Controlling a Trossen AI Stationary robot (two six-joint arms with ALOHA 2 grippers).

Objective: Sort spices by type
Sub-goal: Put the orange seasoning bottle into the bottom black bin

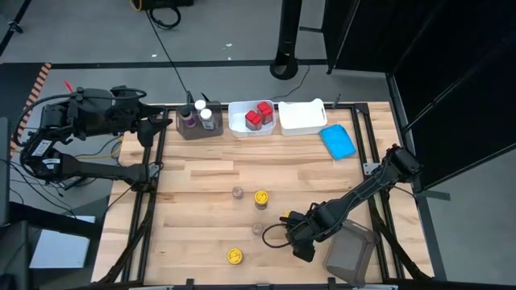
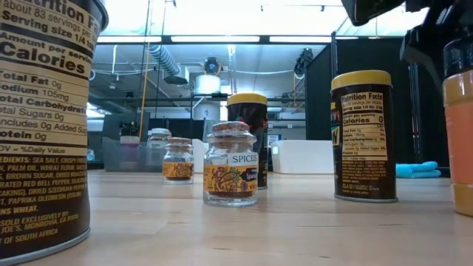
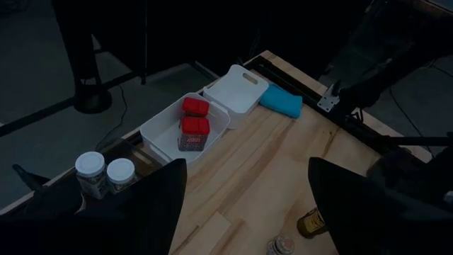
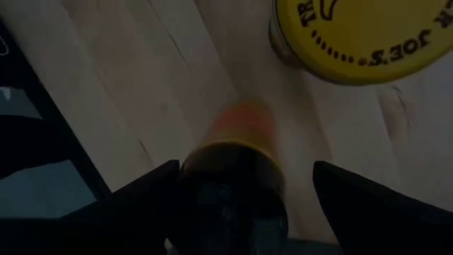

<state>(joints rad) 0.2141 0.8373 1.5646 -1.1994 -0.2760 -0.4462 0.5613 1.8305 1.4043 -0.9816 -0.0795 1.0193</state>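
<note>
My right gripper (image 1: 300,242) points down at the table's near right, open. Between its fingers stands a spice jar with a black cap and orange contents (image 4: 233,191), also seen at the low view's right edge (image 2: 460,140). Other spices stand on their bases on the wood: a yellow-lidded jar (image 4: 361,32) close by, another (image 1: 260,197) mid-table, a third (image 1: 235,256) near the front edge, and two clear glass jars (image 1: 238,192) (image 1: 257,228). My left gripper (image 3: 244,212) waits open above the far left corner (image 1: 149,129). My right gripper comes from above, one finger (image 4: 152,188) close against the black cap's side (image 4: 195,177) and the other (image 4: 354,195) a gap away. Whether the near finger touches the cap, I cannot tell. The jar stands upright on the table.
Along the far edge: a grey bin with white-capped jars (image 1: 199,121), a white tub holding two red-capped jars (image 1: 251,117), a second white tub (image 1: 302,117) and a blue cloth (image 1: 339,141). A grey bin (image 1: 351,254) sits right of my right gripper.
</note>
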